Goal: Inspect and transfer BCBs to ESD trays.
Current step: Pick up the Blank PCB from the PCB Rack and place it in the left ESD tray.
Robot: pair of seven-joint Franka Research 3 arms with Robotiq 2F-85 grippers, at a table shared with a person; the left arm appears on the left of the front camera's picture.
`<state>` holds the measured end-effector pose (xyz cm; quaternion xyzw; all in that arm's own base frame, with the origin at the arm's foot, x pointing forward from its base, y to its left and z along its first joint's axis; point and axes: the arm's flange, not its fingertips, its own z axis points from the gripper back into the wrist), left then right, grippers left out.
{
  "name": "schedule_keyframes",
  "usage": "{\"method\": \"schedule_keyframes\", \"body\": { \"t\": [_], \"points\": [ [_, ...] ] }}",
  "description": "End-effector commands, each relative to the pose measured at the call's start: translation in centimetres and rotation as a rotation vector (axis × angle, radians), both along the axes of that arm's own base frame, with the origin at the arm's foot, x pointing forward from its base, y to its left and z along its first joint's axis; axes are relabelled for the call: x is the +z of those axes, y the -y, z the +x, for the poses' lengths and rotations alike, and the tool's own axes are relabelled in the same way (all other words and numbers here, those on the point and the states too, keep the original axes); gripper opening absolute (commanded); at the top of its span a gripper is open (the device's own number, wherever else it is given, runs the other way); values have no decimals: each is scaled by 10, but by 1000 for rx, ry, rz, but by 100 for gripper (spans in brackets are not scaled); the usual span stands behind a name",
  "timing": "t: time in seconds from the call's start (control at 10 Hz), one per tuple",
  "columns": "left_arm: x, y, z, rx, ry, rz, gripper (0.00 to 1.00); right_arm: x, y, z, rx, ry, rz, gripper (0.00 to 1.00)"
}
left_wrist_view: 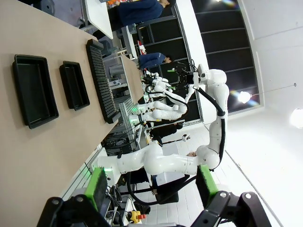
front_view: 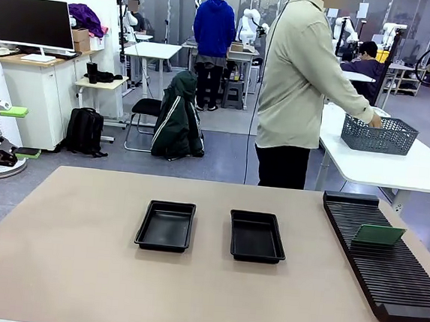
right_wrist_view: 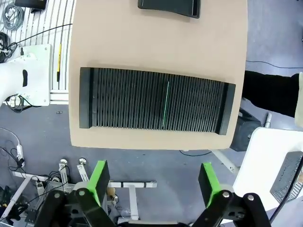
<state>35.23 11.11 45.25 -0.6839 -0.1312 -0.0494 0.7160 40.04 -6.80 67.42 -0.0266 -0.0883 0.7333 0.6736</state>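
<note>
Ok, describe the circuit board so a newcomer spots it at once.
Find the long tan table; a black ribbed rack runs along its right edge. Near the rack's middle a flat green circuit board stands in a slot. It is the one green thing there; the left tray and right tray at mid-table are black.

The left gripper [front_view: 18,132] is held high at the far left, jaws wide apart, and the right gripper [right_wrist_view: 154,180] looks straight down from above, jaws also apart.
</note>
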Motion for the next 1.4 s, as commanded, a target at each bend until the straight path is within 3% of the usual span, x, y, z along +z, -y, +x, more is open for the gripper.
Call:
{"method": "schedule_keyframes", "body": {
  "t": [0.0,0.4,0.6,1.3],
  "points": [
    [0,0,0,3,0,-4,100,1,-1,1,0,-3,-1,100],
    [0,0,0,3,0,-4,100,1,0,0,0,3,0,100],
    [0,0,0,3,0,-4,100,-29,2,17,22,5,-21,100],
    [0,0,0,3,0,-4,100,-128,6,38,77,3,-15,100]
  ]
}}
